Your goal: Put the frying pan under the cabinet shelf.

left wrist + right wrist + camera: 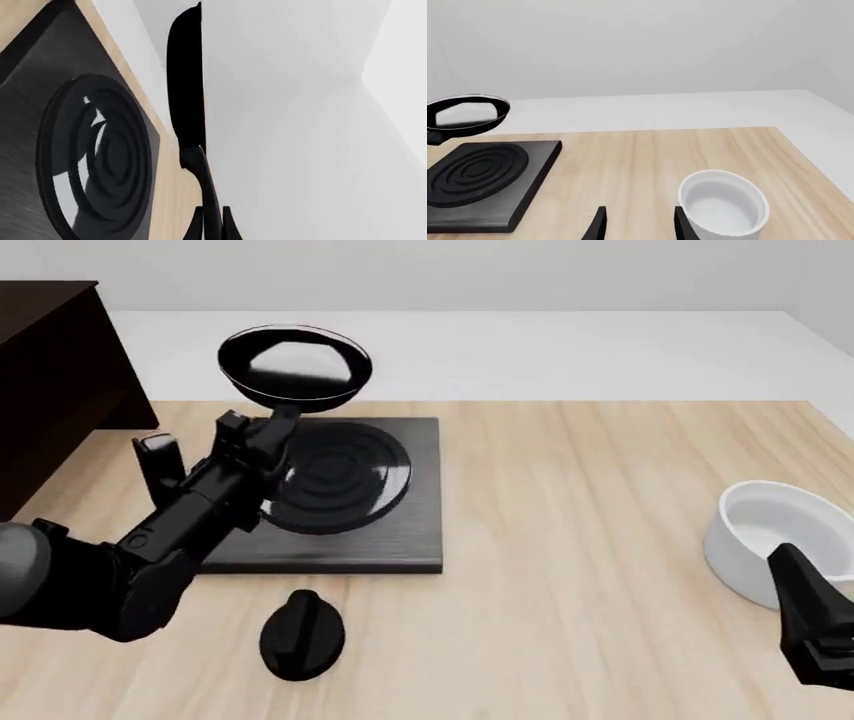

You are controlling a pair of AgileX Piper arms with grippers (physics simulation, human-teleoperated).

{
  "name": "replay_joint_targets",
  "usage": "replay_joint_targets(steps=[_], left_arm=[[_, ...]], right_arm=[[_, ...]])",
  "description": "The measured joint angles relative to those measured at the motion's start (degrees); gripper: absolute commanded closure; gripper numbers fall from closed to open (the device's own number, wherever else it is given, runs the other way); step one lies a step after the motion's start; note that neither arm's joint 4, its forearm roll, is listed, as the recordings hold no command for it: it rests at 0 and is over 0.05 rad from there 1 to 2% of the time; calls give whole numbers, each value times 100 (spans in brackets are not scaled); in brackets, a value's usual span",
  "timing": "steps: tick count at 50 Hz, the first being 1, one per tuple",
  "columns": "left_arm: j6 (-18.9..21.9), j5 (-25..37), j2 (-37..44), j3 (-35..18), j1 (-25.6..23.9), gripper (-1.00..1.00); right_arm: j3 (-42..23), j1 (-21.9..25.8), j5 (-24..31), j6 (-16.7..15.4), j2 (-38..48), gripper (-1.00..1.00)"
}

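Right, starting from the left wrist camera: the frying pan (185,75) shows edge-on as a dark sliver, its long handle running straight back between the fingers (195,227) of the left gripper (212,225), which are pinched tight on it, and the stove plate (87,150) with its rings sits off to one side, well clear of the pan. Over to the front view now: the left gripper (256,438) has the pan (294,364) lifted above the far edge of the stove plate (340,490), bowl tilted toward us so the glossy inside catches the light, handle pointing down into the claw. Holding it by the handle looks like the sensible choice, since it keeps the arm behind the pan when it slides into a low opening. The cabinet shelf (54,390) stands at the far left corner of the counter (587,540), just beside the arm, so by my reading the carry is underway and a swing leftward and downward is still to come. A ridged knob (302,635) sits near the front edge, out of the way. From the right wrist camera: the right gripper (637,222) hangs with its fingers spread and holding nothing, the white bowl (724,207) just beside it by the right edge, and the pan (467,114) visible aloft beyond the stove plate (484,175).
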Motion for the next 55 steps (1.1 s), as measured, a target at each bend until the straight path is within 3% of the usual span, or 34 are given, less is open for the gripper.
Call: replay_joint_targets(steps=[34, 55], left_arm=[[-782, -577, -617, 1319, 1086, 100], [-1185, -654, -731, 1877, 1167, 100]], right_arm=[[1, -4, 54, 1, -75, -100], [0, -1, 80, 11, -112, -100]])
